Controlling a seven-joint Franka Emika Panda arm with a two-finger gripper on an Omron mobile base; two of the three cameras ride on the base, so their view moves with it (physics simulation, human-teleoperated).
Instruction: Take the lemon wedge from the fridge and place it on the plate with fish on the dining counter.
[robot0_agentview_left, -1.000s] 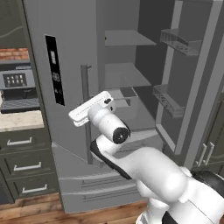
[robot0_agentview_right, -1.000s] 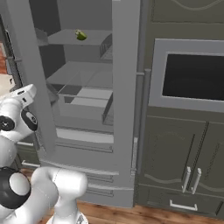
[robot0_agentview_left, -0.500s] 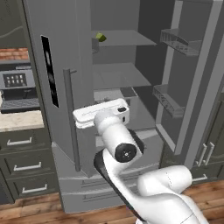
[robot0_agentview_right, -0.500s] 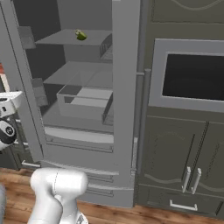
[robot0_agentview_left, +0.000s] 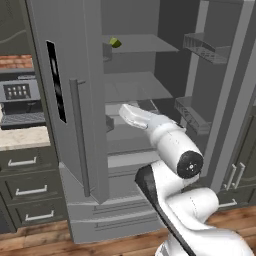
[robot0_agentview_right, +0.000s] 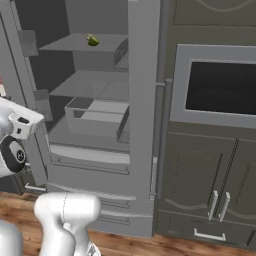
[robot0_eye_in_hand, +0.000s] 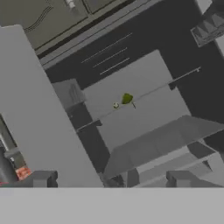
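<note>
Lemon wedge (robot0_agentview_left: 115, 43) sits on the top shelf (robot0_agentview_left: 142, 44) inside the fridge (robot0_agentview_left: 67, 100), close to that shelf's front edge and toward its left end as seen from the left base view. In the right base view the same wedge (robot0_agentview_right: 92, 41) lies near the middle of the shelf's (robot0_agentview_right: 80, 45) front edge. The hand view looks at it from a distance, the wedge (robot0_eye_in_hand: 127, 99) a small green speck with a tiny pale round bit (robot0_eye_in_hand: 115, 105) just beside it. The fridge doors stand open; the left door (robot0_agentview_left: 55, 90) carries a black panel (robot0_agentview_left: 54, 82) and a bar handle (robot0_agentview_left: 79, 135). The gripper (robot0_eye_in_hand: 109, 179) is released, its fingertips (robot0_eye_in_hand: 41, 179) spread wide and grasping nothing, well apart from the wedge. A lower shelf holds a clear bin (robot0_agentview_right: 97, 117).
</note>
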